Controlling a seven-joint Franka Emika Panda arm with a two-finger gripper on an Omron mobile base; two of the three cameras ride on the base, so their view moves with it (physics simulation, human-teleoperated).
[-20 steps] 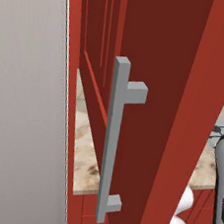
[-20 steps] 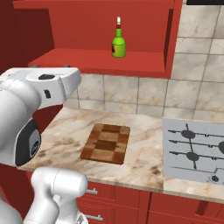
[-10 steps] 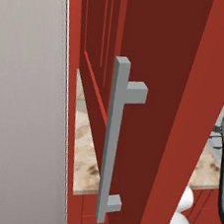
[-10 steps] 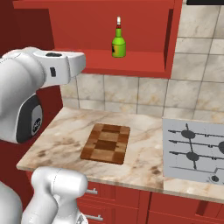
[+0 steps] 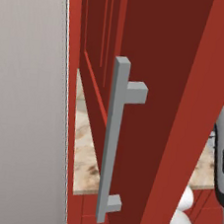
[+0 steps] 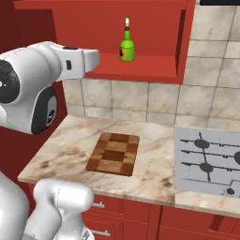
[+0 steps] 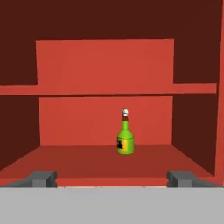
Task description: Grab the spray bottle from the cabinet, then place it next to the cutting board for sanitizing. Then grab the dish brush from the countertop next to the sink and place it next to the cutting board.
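The spray bottle [image 6: 126, 47] is a green bottle with a white and red top. It stands upright on the lower shelf of the open red cabinet [image 6: 140, 68]. In the hand view the spray bottle [image 7: 125, 140] is straight ahead, well back on the shelf. My gripper [image 7: 113, 179] is open, level with the shelf's front edge, with nothing between its fingertips [image 7: 43, 178]. The cutting board [image 6: 114, 153] lies flat on the countertop [image 6: 154, 176] below the cabinet. The dish brush and the sink are out of view.
The cabinet's open door with its grey bar handle [image 5: 111, 139] stands close in front of the left base camera, beside a grey wall panel [image 5: 21, 98]. A grey stove top [image 6: 206, 161] lies on the counter to the right of the board. Red drawers [image 6: 117, 211] sit below.
My arm has swung up and to the right, so its end now points at the cabinet's shelf. The gripper has stayed open. The bottle and the board have not moved.
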